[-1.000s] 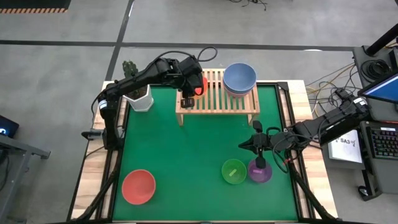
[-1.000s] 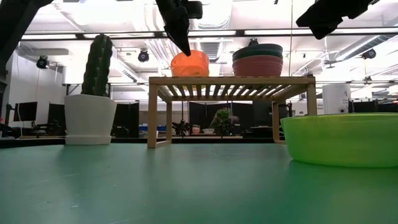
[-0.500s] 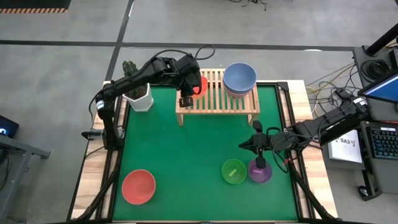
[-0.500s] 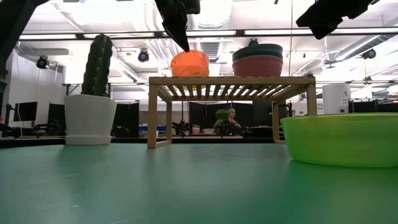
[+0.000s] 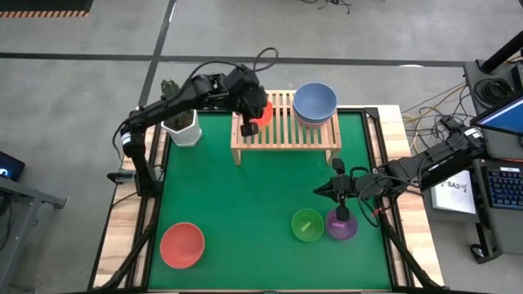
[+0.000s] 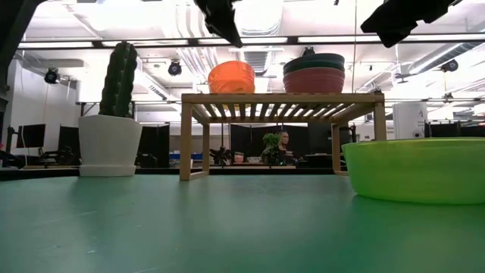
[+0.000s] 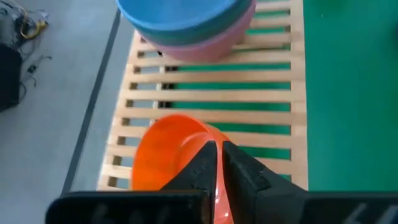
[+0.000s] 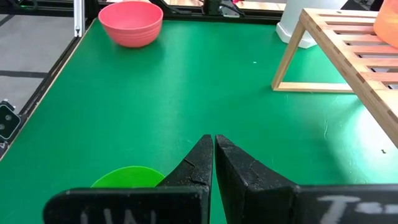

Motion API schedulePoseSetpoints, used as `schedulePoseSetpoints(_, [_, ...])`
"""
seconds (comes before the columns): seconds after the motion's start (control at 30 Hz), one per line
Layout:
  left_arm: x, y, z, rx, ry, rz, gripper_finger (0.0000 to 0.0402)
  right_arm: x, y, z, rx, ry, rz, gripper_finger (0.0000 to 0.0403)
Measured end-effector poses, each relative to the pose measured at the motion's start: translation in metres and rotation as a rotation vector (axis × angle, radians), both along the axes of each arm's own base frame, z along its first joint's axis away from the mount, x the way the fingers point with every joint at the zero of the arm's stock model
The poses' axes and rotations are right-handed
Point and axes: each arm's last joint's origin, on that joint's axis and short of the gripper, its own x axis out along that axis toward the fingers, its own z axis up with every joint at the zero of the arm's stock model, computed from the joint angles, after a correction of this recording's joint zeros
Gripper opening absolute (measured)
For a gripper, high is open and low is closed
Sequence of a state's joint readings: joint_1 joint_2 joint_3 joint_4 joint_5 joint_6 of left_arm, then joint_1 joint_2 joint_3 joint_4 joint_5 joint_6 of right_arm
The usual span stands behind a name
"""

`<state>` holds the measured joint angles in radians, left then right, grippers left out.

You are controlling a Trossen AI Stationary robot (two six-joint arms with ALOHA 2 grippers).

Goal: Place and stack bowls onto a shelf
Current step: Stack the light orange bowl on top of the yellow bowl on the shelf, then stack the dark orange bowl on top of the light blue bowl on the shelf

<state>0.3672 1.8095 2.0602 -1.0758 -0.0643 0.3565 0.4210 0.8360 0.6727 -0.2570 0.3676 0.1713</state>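
Note:
The light-wood shelf (image 5: 286, 137) (image 6: 280, 97) stands at the mat's far side. A small orange-red bowl (image 5: 262, 110) (image 6: 231, 76) (image 7: 165, 152) rests upright on its slats. Beside it is a stack of larger bowls (image 5: 315, 103) (image 6: 314, 73), blue on top. My left gripper (image 5: 248, 124) (image 6: 232, 32) (image 7: 219, 155) hangs just above the orange-red bowl, touching nothing, its fingers a narrow slit apart. My right gripper (image 5: 339, 196) (image 8: 214, 140) is shut, hovering over the purple bowl (image 5: 341, 225), next to the green bowl (image 5: 307, 224) (image 6: 413, 171).
A red-pink bowl (image 5: 181, 244) (image 8: 131, 22) sits near the mat's near left corner. A white cactus pot (image 5: 182, 124) (image 6: 110, 144) stands left of the shelf. The green mat (image 5: 245, 204) is bare in its middle. A person shows far behind the shelf (image 6: 282, 140).
My left gripper has risen off the orange-red bowl's rim and moved slightly toward the far edge. The bowl has stayed on the shelf and now sits level. My right arm has kept still.

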Motion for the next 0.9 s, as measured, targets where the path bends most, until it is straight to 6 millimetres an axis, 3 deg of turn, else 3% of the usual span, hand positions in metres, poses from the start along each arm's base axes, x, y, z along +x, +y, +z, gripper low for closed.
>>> schedulePoseSetpoints(0.3, [0.007, 0.003, -0.042, -0.069, 0.089, 0.045, 0.0, 0.0, 0.0, -0.002, -0.008, 0.005, 0.002, 0.0009])
schedulePoseSetpoints(0.57, [0.009, -0.002, -0.046, -0.098, 0.077, 0.072, 0.0, 0.0, 0.0, -0.002, -0.008, 0.005, 0.002, 0.0009])
schedulePoseSetpoints(0.7, [0.011, -0.02, -0.041, -0.123, 0.051, 0.065, 0.0, 0.0, 0.0, -0.002, 0.014, 0.005, -0.009, 0.0009])
schedulePoseSetpoints(0.9, [0.014, -0.066, -0.05, -0.129, 0.08, -0.051, 0.0, 0.0, 0.0, -0.004, 0.066, 0.009, -0.037, 0.0009])
